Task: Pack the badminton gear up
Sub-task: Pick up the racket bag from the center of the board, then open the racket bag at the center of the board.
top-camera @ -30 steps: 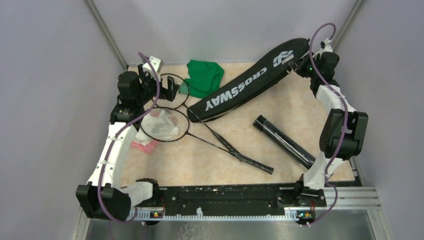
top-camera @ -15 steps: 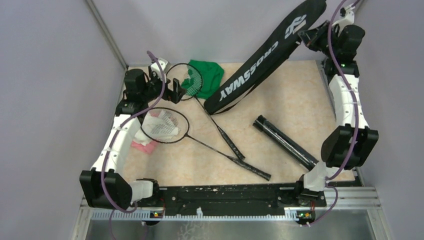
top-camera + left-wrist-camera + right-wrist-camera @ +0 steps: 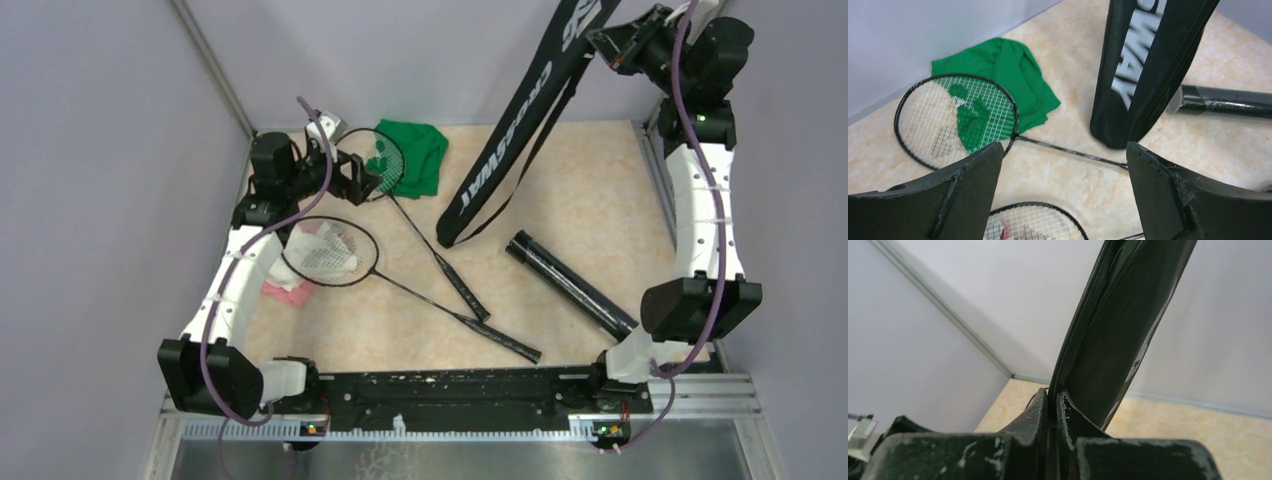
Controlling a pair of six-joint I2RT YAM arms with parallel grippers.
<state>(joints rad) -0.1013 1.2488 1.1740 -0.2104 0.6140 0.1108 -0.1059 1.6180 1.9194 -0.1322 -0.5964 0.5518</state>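
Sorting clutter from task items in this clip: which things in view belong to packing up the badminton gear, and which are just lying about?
Part of the job:
- racket bag, held up by the shut right gripper
- far racket
- near racket
- black tube

Just lying about:
- green cloth
- white cloth
- pink cloth

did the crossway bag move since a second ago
Yes. The racket bag has swung from almost flat to steeply upright, lifted by the right gripper; its lower end has shifted rightward, away from the green cloth.
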